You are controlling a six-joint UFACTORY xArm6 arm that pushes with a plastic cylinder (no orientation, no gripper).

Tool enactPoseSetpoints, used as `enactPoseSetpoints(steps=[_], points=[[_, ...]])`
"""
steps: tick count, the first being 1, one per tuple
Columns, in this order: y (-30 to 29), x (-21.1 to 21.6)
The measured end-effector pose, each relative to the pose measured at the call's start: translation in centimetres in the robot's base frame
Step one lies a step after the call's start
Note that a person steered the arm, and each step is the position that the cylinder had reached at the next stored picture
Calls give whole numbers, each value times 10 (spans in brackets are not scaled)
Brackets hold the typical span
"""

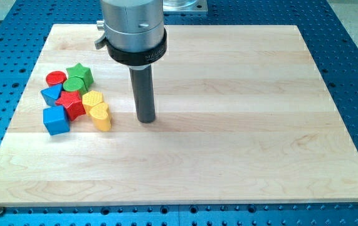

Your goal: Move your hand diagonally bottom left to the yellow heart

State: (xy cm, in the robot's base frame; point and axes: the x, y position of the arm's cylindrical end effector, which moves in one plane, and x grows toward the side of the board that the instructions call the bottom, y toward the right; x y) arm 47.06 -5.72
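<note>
The yellow heart [101,115] lies at the left of the wooden board [229,144], at the right edge of a tight cluster of blocks. My tip [145,119] rests on the board just to the right of the heart, a short gap apart, at about the same height in the view. It touches no block. The rod rises to the grey arm housing [133,28] at the view's top.
The cluster also holds a yellow hexagon [92,99], a red star [71,103], a blue cube [56,119], a blue triangle [51,95], a red cylinder [56,78], a green star [78,72] and a green cylinder [74,85]. A blue perforated table [354,56] surrounds the board.
</note>
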Motion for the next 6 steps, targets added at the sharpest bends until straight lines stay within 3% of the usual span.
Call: enactPoseSetpoints(steps=[5,6], points=[[-4,-1],[-2,69]])
